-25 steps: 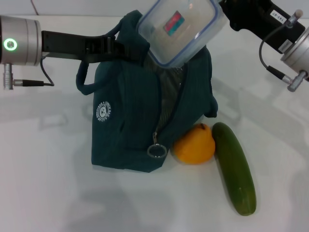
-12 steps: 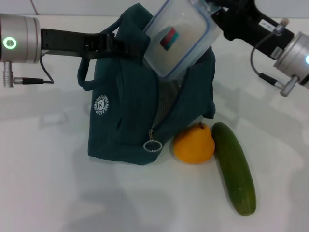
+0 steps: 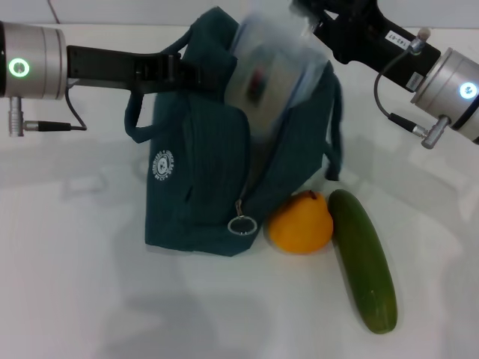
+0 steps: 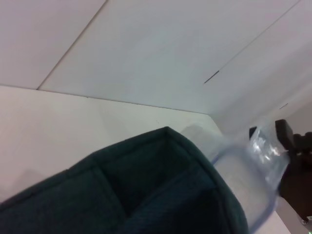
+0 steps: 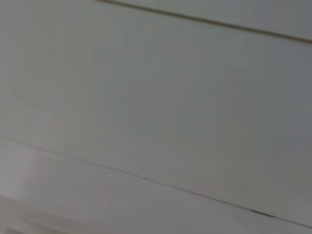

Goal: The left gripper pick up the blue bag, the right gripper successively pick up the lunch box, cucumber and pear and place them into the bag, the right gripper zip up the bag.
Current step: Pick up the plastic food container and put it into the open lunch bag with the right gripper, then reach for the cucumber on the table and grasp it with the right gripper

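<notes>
White tabletop (image 3: 90, 284) carries the bag (image 3: 202, 202), upright, the edge of its mouth clamped by the left gripper (image 3: 183, 73) from the left. From the far right, the right gripper (image 3: 318, 22) grips the box (image 3: 269, 71), tilted halfway into the bag's mouth. Pear (image 3: 301, 222) and cucumber (image 3: 363, 258) lie touching, right of the bag.

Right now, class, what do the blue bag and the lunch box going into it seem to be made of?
The blue bag looks like soft woven fabric with a matte finish: it creases and sags, and a metal-looking ring hangs from its zip. The lunch box looks like clear, glossy plastic with a blue rim, since the bag shows through it; it is blurred, so this is less sure.
</notes>
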### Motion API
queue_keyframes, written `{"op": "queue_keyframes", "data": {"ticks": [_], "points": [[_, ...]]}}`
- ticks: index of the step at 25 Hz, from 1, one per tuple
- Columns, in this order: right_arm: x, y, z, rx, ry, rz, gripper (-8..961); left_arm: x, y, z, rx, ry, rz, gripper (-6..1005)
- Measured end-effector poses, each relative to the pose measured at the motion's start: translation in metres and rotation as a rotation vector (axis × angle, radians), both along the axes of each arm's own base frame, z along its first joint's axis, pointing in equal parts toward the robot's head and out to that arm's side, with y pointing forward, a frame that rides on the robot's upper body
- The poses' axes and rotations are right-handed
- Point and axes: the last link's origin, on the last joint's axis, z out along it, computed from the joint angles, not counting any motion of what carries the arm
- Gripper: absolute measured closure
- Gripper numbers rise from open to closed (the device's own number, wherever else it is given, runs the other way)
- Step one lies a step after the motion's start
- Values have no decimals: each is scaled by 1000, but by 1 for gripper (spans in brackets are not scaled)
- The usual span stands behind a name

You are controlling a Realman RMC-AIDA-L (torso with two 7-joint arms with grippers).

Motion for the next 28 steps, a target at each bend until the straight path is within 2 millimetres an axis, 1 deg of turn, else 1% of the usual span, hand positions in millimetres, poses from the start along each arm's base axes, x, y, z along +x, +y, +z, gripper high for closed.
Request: {"op": "queue_keyframes", "data": {"ticks": [6, 9, 11, 14, 18, 22, 25, 28], "points": [[0, 1, 2, 4, 8, 3, 751, 1, 0, 0, -1, -1, -1, 958], [4, 0, 5, 16, 6, 0, 608, 1, 0, 0, -1, -1, -2, 958], [11, 0, 12, 45, 2, -1, 513, 0, 0, 0, -1, -1, 1, 958], [25, -4, 26, 98, 4, 5, 370, -2, -1, 0, 0, -2, 6, 958], [54, -17, 48, 186, -17, 5, 300, -5, -3, 0, 3, -7, 9, 957], [89, -33, 70, 269, -92, -14, 229, -5, -4, 0, 8, -18, -1, 957], [109, -46, 82, 305, -145, -27, 175, -8, -7, 0, 12, -32, 2, 957], [115, -54, 85, 320, -200, 9, 121, -13, -8, 0, 21, -62, 11, 957]]}}
